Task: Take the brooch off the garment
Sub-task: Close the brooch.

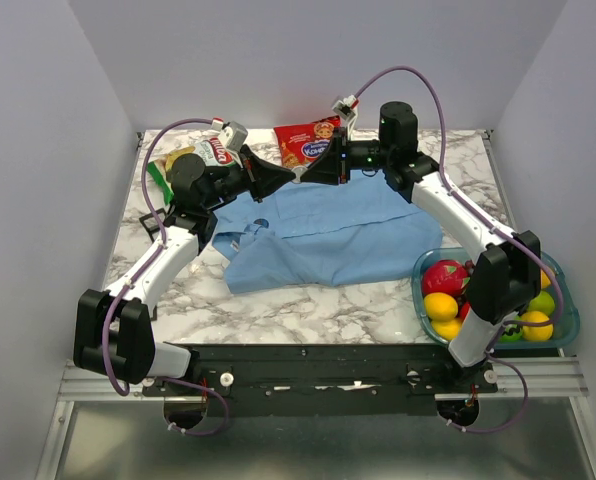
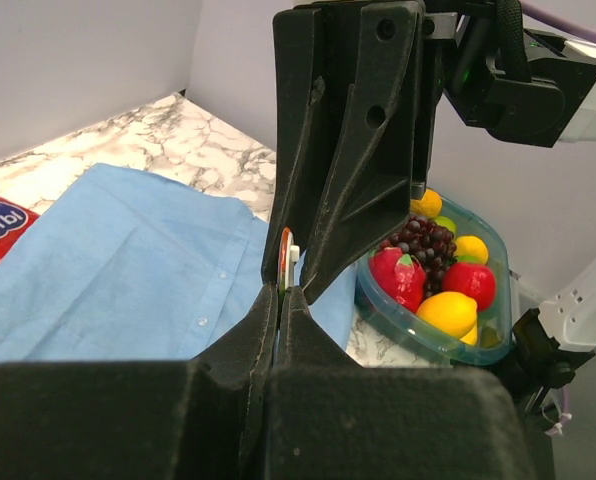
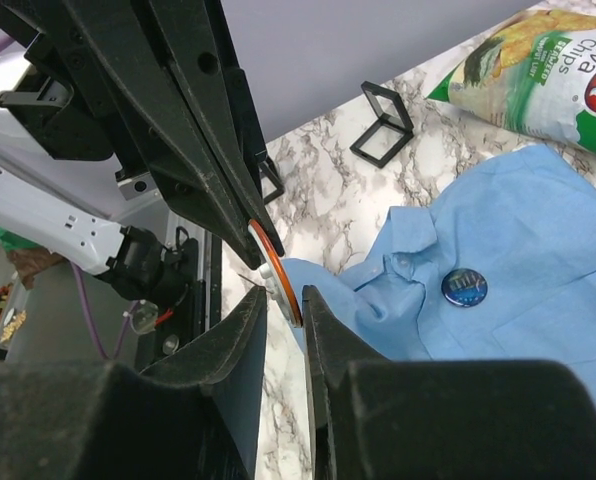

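Note:
A light blue shirt (image 1: 328,235) lies spread on the marble table. The brooch (image 3: 464,288), a small round dark blue pin, sits on the shirt beside the collar, apart from both grippers. Above the shirt the two grippers meet tip to tip. My left gripper (image 2: 281,290) is shut on the edge of an orange-rimmed round badge (image 3: 276,262) with a white back. The shirt lies well below that badge. My right gripper (image 3: 283,300) stands narrowly open around the badge, with a gap on one side.
A teal bowl (image 1: 416,275) of toy fruit stands at the near right, by the right arm. A red snack bag (image 1: 303,142) and a chips bag (image 3: 538,70) lie at the back. Next to the shirt is a small black frame stand (image 3: 383,125).

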